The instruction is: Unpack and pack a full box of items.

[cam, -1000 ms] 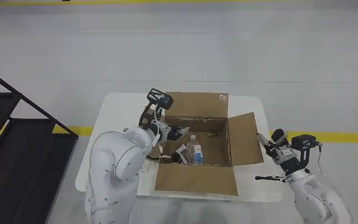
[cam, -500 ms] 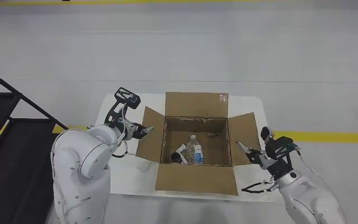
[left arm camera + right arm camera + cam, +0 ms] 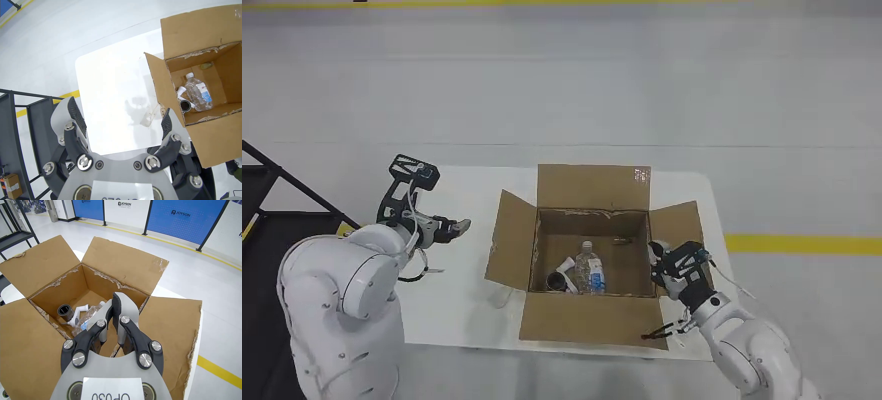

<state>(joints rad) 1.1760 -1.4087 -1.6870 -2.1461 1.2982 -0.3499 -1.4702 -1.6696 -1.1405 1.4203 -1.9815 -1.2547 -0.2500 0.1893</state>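
Note:
The open cardboard box (image 3: 587, 320) stands mid-table with all flaps out. Inside lie a clear water bottle (image 3: 589, 270) (image 3: 198, 94) (image 3: 85, 319), a dark cylinder (image 3: 555, 282) (image 3: 185, 105) (image 3: 65, 311), a white tube-shaped part (image 3: 181, 91) (image 3: 80, 309) and a small greenish item (image 3: 206, 65). My left gripper (image 3: 455, 228) (image 3: 121, 117) hangs open over bare table left of the box, holding nothing. My right gripper (image 3: 655, 250) (image 3: 114, 308) is shut and empty, just above the box's right wall, pointing into the box.
A black metal rack (image 3: 292, 260) (image 3: 28, 113) stands off the table's left edge. A clear scrap of tape (image 3: 148, 117) lies on the white table (image 3: 457, 300) by the left flap. Blue panels on stands (image 3: 185, 219) stand far behind.
My left arm has pulled out of the box and swung left over the table. My right arm has come in from beyond the table's right edge to the box's right wall.

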